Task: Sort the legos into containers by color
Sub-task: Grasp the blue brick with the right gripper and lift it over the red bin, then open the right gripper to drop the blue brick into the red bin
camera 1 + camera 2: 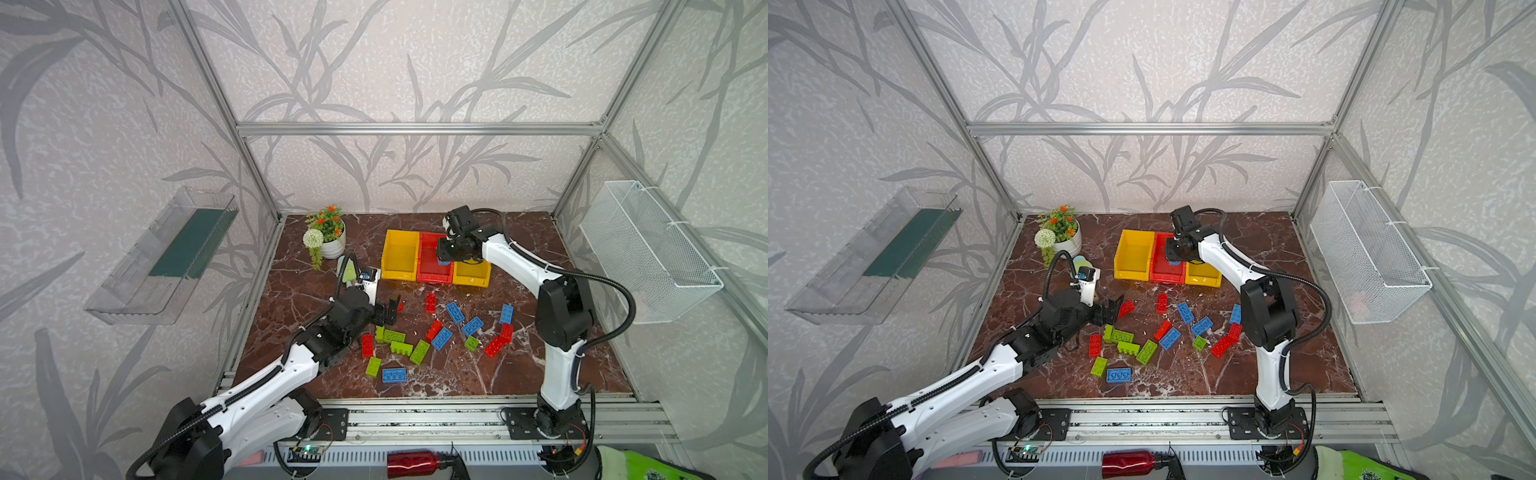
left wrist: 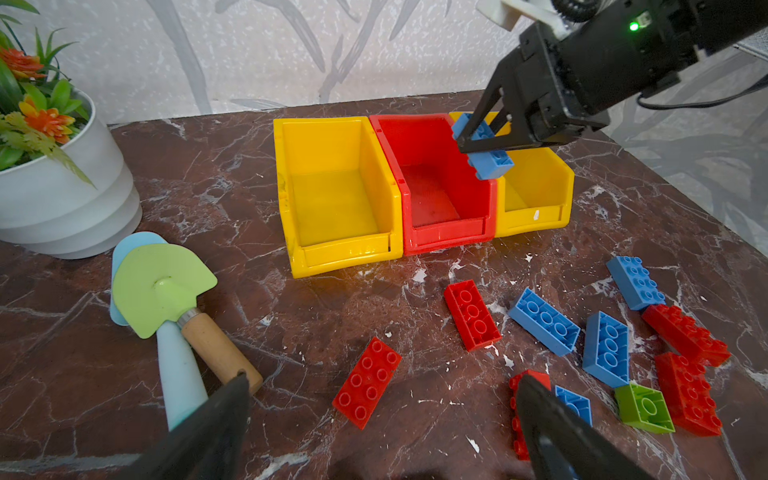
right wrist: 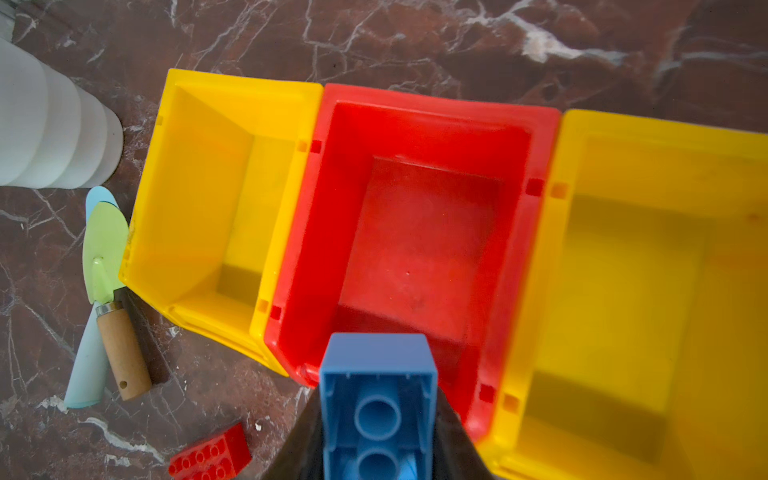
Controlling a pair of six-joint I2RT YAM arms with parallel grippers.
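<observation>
Three joined containers stand at the back: a yellow bin (image 1: 400, 253), a red bin (image 1: 432, 270) and another yellow bin (image 1: 471, 275), all empty in the right wrist view. My right gripper (image 1: 444, 259) hangs over the red bin (image 3: 419, 232), near its wall with the right-hand yellow bin (image 3: 648, 266), shut on a blue lego (image 3: 378, 390) (image 2: 492, 160). My left gripper (image 2: 382, 380) is open well above the table, with a red lego (image 2: 368, 382) lying between its jaws. Red, blue and green legos (image 1: 440, 337) lie scattered in front of the bins.
A potted plant (image 1: 328, 237) stands at the back left, with a green trowel (image 2: 162, 286) and a pale blue tool (image 2: 178, 374) lying beside it. A white wire basket (image 1: 648, 249) hangs on the right wall and a clear tray (image 1: 166, 257) on the left.
</observation>
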